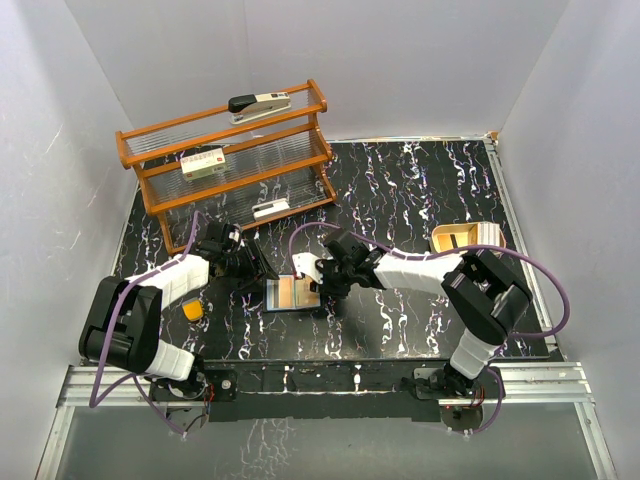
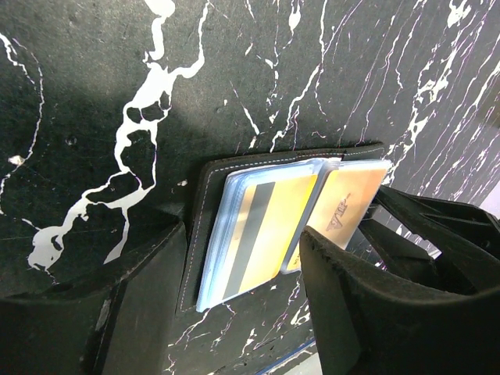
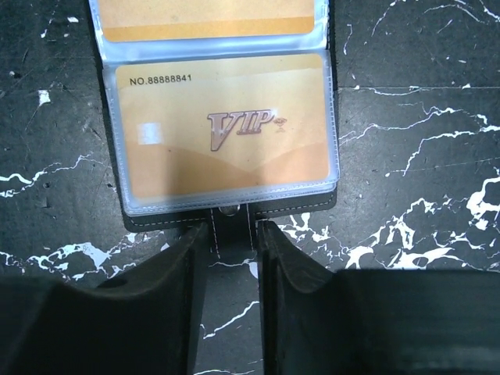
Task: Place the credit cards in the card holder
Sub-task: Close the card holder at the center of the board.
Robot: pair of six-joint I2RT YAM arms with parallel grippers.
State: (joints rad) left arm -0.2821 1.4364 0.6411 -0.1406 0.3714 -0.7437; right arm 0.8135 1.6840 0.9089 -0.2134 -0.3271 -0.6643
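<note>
The black card holder [image 1: 292, 294] lies open on the table between both arms. In the right wrist view an orange VIP card [image 3: 223, 125] sits inside a clear pocket, and another orange card [image 3: 207, 17] shows in the pocket beyond it. In the left wrist view a yellow card with a dark stripe [image 2: 266, 226] sits in a pocket, with the VIP card [image 2: 351, 199] beside it. No dark card shows. My right gripper [image 3: 232, 234] is closing on the holder's snap strap [image 3: 230, 223]. My left gripper [image 2: 242, 258] is open, its jaws wide on either side of the holder's end.
A wooden rack [image 1: 230, 150] with a stapler [image 1: 260, 104] on top stands at the back left. A small orange block [image 1: 192, 311] lies near the left arm. A tan tray [image 1: 465, 237] sits at the right.
</note>
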